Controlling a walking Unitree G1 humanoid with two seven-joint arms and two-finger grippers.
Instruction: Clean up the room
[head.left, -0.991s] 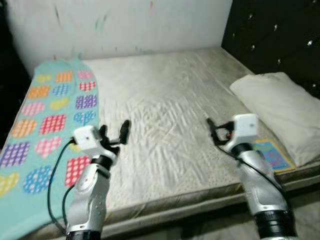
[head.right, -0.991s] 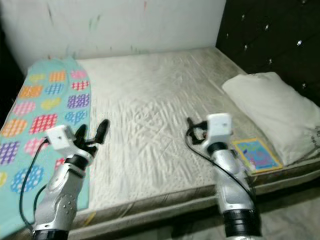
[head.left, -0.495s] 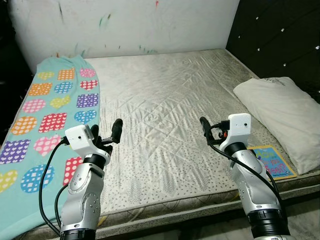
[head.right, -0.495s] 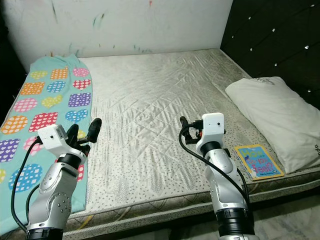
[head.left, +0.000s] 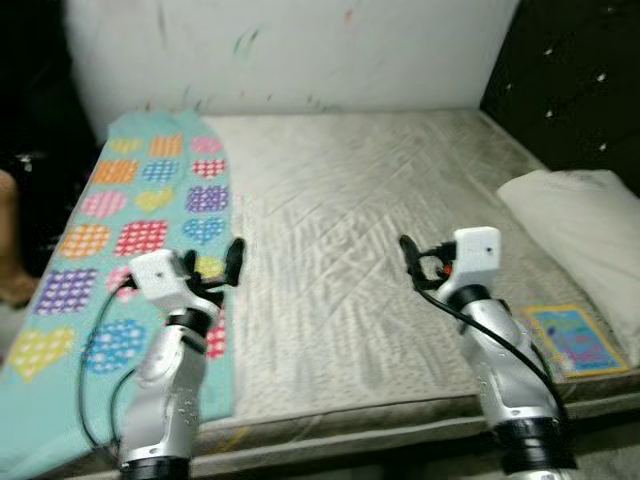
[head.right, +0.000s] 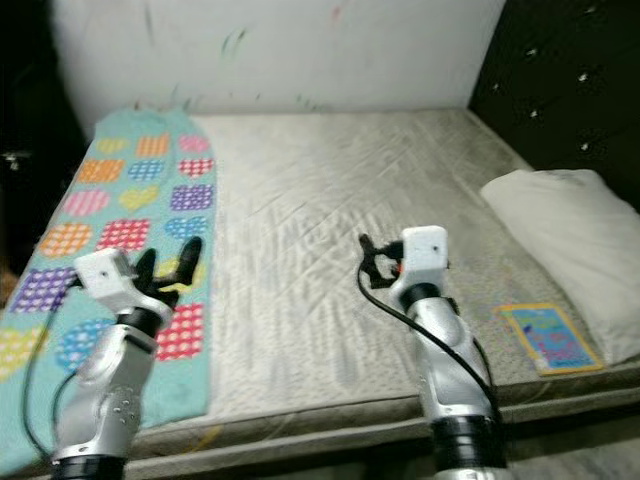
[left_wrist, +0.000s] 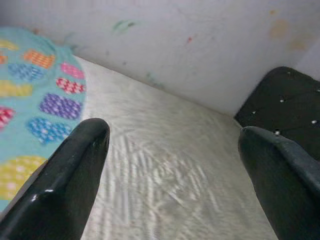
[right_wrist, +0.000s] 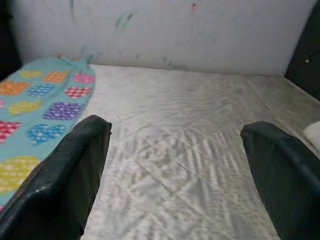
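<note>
Turquoise fabric printed with bright hearts and squares, a blanket (head.left: 130, 230), lies in a long strip down the left side of the bed, its near end hanging over the mattress edge. Over the blanket's inner border hovers the left tool (head.left: 215, 272), raised on its silver arm with a black cable looping beneath; its two black fingers (left_wrist: 65, 180) stand wide apart and hold nothing. A bare quilted mattress (head.left: 340, 230), grey-white and creased, fills the middle of the bed and runs back to a white wall (head.left: 300, 50) marked with small paint smears. Above the mattress's near half, right of centre, the right tool (head.left: 410, 262) is held up, its fingers (right_wrist: 65, 180) also spread apart and empty. Beside that arm, a colourful children's book (head.left: 572, 338) lies flat near the mattress's front right corner. Just beyond it rests a white pillow (head.left: 580, 225) against the dark tufted headboard (head.left: 580, 90) on the right.
</note>
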